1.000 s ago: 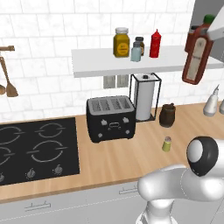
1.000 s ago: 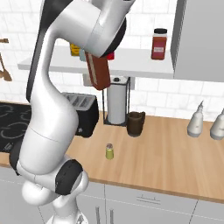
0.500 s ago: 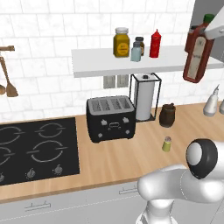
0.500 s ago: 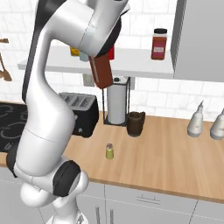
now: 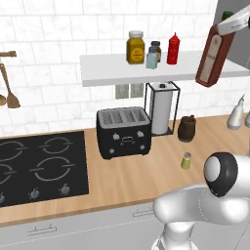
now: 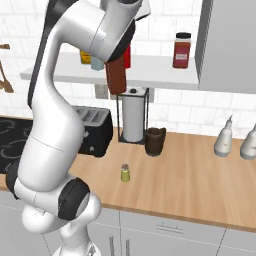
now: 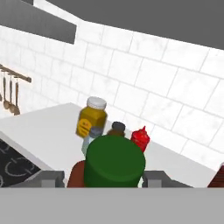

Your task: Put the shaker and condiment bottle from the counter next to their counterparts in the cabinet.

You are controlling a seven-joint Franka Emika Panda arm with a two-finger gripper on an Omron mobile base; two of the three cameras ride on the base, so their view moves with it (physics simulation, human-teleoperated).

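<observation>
While gripper (image 7: 107, 183) clamps condiment bottle (image 5: 215, 56) by its neck, held aloft w/ long axis tilted; red squeeze bottle (image 5: 173, 49) sits on shelf (image 5: 107, 73) to bottle's left in left base view; shaker (image 5: 186, 160) on counter (image 5: 141, 176).

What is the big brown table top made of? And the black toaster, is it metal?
The counter looks like light-brown wood with a matte finish: you can see plank lines and grain running along it. The toaster looks like smooth black plastic or painted metal with a slight sheen; its small pale knobs give no clue, so I can't tell which.
</observation>
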